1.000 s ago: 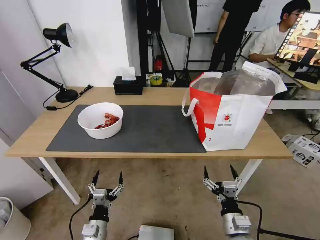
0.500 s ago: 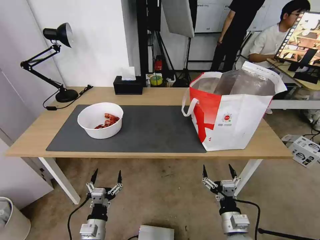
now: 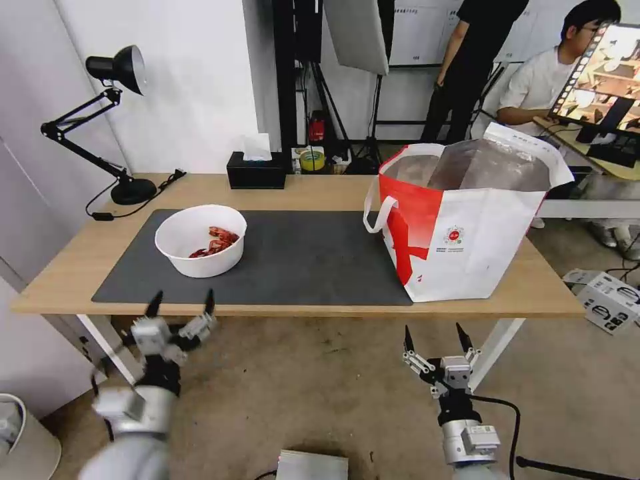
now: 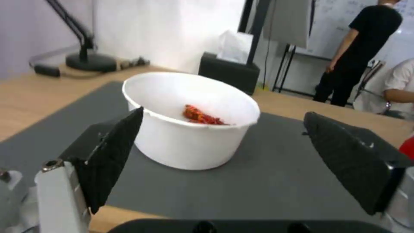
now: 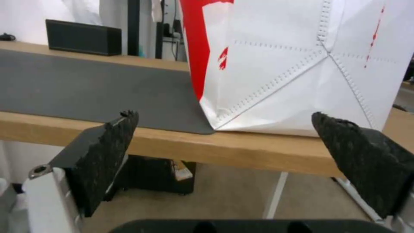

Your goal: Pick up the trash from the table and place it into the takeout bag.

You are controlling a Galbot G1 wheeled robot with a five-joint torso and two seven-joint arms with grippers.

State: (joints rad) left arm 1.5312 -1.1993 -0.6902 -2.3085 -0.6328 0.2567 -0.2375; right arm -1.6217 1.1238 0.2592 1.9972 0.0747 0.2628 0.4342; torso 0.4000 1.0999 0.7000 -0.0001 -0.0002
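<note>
Your left gripper is up at the near edge of the table, with its two fingers spread wide and nothing between them. It is close to the white bowl but not touching it. The bowl sits on the left part of the grey mat, with red shell scraps lying in the bottom. In the left wrist view the bowl stands right between the two black fingers, so you look lined up well. I think the step now is to reach in and take hold of the bowl. It looks too wide to hug around, so try pinching its rim: one finger inside, one finger outside. Come in slowly and do not bump the side, or the bowl could slide away on the mat. Squeeze softly, because the thin wall may bend. Keep the bowl flat when you lift it, or the scraps may spill out. The takeout bag stands open at the right end of the table, well apart from the bowl. Your right gripper waits low in front of the table, below the bag, fingers wide apart and holding nothing.
</note>
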